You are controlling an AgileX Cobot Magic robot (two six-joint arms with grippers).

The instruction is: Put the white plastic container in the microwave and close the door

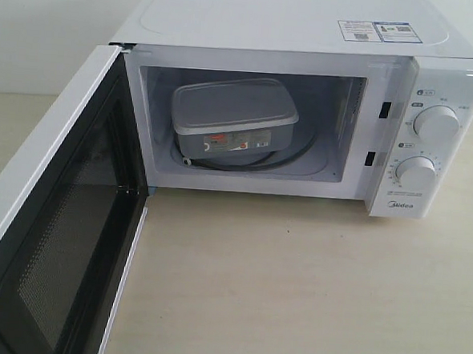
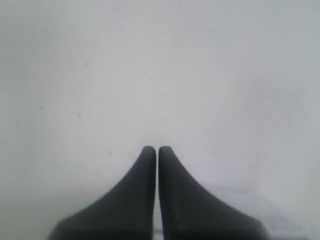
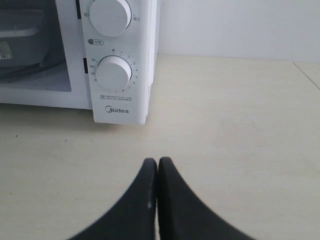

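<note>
The white plastic container (image 1: 232, 116) sits inside the white microwave (image 1: 309, 37), on the glass turntable, its red-marked label facing out. The door (image 1: 52, 230) stands wide open at the left, its dark window and black inner frame towards me. Neither gripper shows in the exterior view. In the left wrist view my left gripper (image 2: 157, 149) is shut and empty, up in the air, facing the white wall. My right gripper (image 3: 158, 161) is shut and empty above the table, in front of the microwave's knobs (image 3: 113, 73); a slice of the container (image 3: 22, 32) shows in the cavity.
The beige table (image 1: 294, 285) spreads in front of the microwave. The two round knobs (image 1: 436, 123) and the Midea logo (image 1: 401, 205) are on the right panel. A white wall stands behind.
</note>
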